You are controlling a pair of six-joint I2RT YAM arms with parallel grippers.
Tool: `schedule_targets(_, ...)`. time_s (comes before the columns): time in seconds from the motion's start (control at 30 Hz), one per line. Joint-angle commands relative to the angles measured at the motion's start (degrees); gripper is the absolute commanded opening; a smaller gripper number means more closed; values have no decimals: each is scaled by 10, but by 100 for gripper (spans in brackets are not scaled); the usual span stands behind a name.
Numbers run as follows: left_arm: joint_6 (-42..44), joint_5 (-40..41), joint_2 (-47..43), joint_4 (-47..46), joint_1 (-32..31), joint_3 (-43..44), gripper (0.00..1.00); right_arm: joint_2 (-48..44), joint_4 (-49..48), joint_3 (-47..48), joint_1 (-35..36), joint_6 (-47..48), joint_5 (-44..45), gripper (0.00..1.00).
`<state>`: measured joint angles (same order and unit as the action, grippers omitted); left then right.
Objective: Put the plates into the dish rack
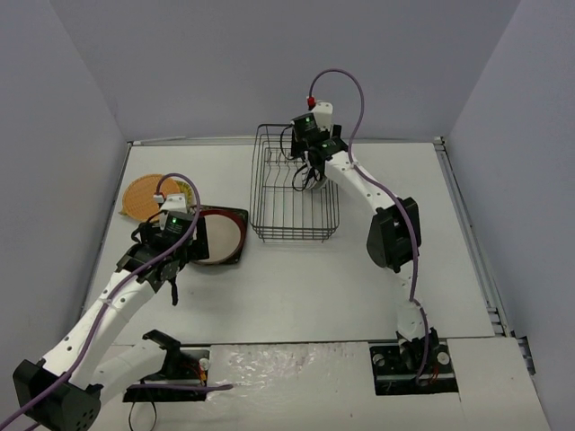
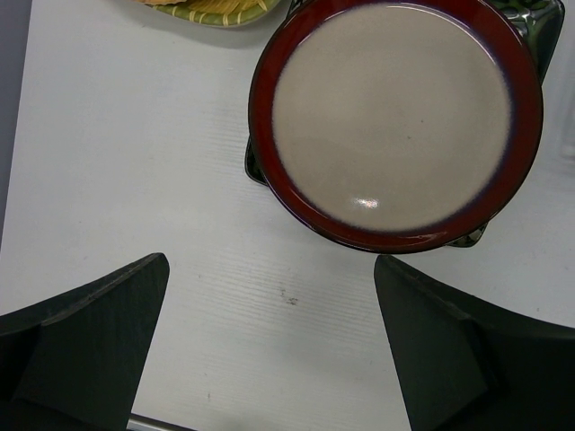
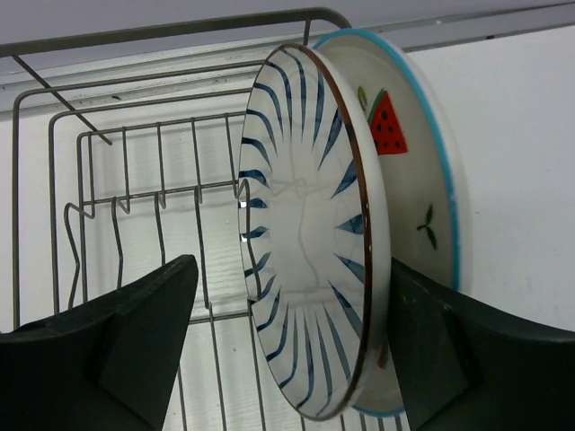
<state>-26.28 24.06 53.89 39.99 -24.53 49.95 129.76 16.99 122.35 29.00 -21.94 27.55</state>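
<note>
The black wire dish rack (image 1: 269, 211) stands mid-table. Two plates stand upright in it: the white plate with dark radial stripes (image 3: 305, 296) and, behind it, the white plate with red fruit marks (image 3: 409, 171). My right gripper (image 3: 295, 262) is open inside the rack (image 3: 135, 193), its fingers either side of the striped plate; in the top view it is at the rack's far right (image 1: 312, 178). The red-rimmed cream plate (image 2: 395, 117) (image 1: 220, 235) lies on the dark square plate (image 2: 542, 22), left of the rack. My left gripper (image 2: 271, 260) is open and empty over bare table just short of it.
An orange plate (image 1: 148, 196) lies at the far left on a yellow-green plate (image 2: 216, 11). Grey walls close the table on three sides. The arm bases (image 1: 413, 359) sit at the near edge.
</note>
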Motion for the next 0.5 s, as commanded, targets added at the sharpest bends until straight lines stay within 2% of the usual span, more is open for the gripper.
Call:
schedule_targets(0.0,-30,-5,4,-25,7,21,97,-112,-20,-5,-1,35,10,82)
schedule_targets(0.1,-51,-18,10,-30,11,18,97,-146,-20,-19,0,48,-3,88)
schedule_targets(0.2,-76,-31,23,-35,14,13,97,-193,-20,-49,0,63,-20,90)
schedule_targets(0.3,-93,-48,34,-42,24,7,97,-237,-22,-86,0,80,-72,91)
schedule_targets(0.47,-117,-113,37,-78,89,-17,97,-340,-94,-224,0,82,-264,90)
